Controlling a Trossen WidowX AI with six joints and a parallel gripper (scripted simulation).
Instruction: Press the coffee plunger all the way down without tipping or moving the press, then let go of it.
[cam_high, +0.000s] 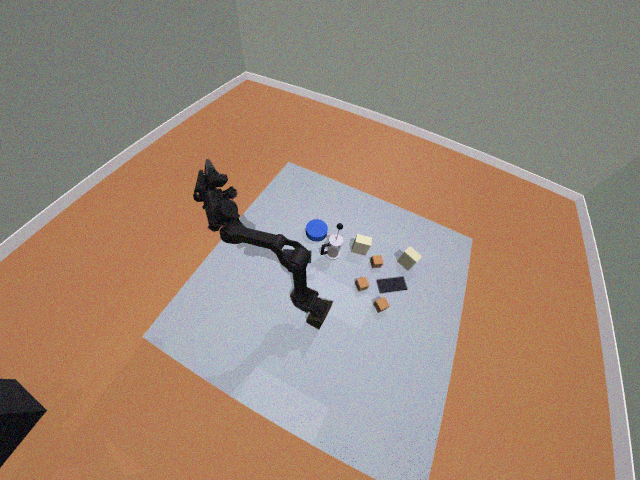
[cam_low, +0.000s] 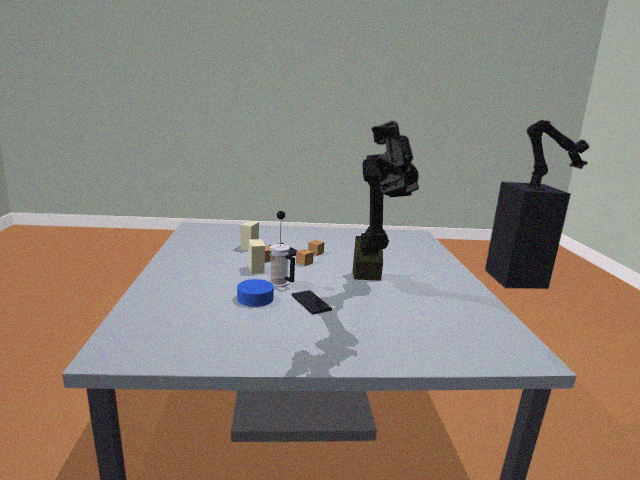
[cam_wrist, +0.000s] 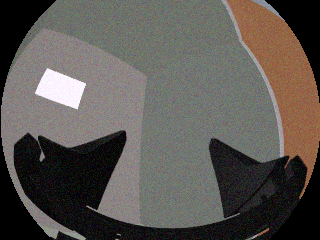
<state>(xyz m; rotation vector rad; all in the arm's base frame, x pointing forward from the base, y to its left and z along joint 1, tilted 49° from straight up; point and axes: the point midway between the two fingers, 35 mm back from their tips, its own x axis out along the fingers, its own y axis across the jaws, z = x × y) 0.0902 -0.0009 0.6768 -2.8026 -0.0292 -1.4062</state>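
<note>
The glass coffee press (cam_high: 333, 249) (cam_low: 280, 268) stands upright on the grey table (cam_high: 248, 320) (cam_low: 423, 320), with a black handle on its side. Its plunger knob (cam_high: 339, 225) (cam_low: 280, 214) sits raised high on a thin rod above the lid. My gripper (cam_high: 207, 167) (cam_low: 385, 130) (cam_wrist: 168, 139) is open and empty. It is held high in the air at the end of the folded arm, well away from the press, and faces the wall. The wrist view shows only wall, floor, ceiling with a bright light panel and my two spread fingers.
A blue disc (cam_high: 316, 229) (cam_low: 255, 292) lies close beside the press. Two cream blocks (cam_high: 361, 243) (cam_low: 256, 255), three orange cubes (cam_high: 362, 283) (cam_low: 304, 256) and a flat black slab (cam_high: 391, 284) (cam_low: 311, 301) are nearby. A second arm stands on a black pedestal (cam_low: 527, 232) off the table.
</note>
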